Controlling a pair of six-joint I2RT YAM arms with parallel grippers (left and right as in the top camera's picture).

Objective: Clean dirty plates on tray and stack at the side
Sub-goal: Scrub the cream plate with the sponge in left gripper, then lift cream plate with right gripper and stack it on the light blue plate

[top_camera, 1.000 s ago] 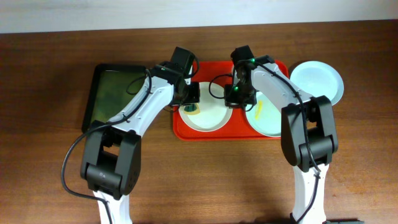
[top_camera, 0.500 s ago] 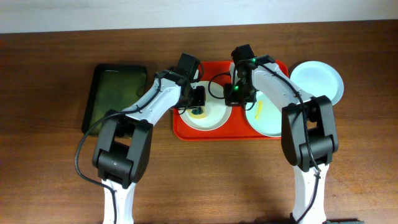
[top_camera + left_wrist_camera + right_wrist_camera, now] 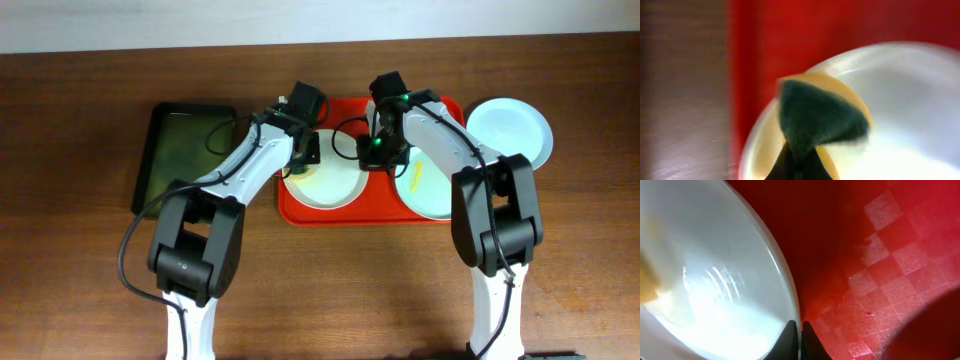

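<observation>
The red-orange tray [image 3: 380, 212] holds a white plate [image 3: 330, 188] on its left and a pale blue-green plate [image 3: 436, 192] with a yellow smear on its right. A second pale blue-green plate [image 3: 510, 130] lies on the table to the right of the tray. My left gripper [image 3: 303, 155] is shut on the green and yellow sponge [image 3: 820, 115] at the white plate's [image 3: 910, 100] left rim. My right gripper [image 3: 372, 155] is shut on the white plate's [image 3: 705, 255] right rim, its fingertips [image 3: 800, 330] pinching the edge over the tray [image 3: 880, 255].
A dark green, black-rimmed tray [image 3: 185, 155] lies on the wooden table [image 3: 90, 250] left of the red tray. Both arms reach over the red tray from the front.
My left gripper has moved the sponge from the middle left of the white plate to its left rim. The right gripper has stayed on the rim.
</observation>
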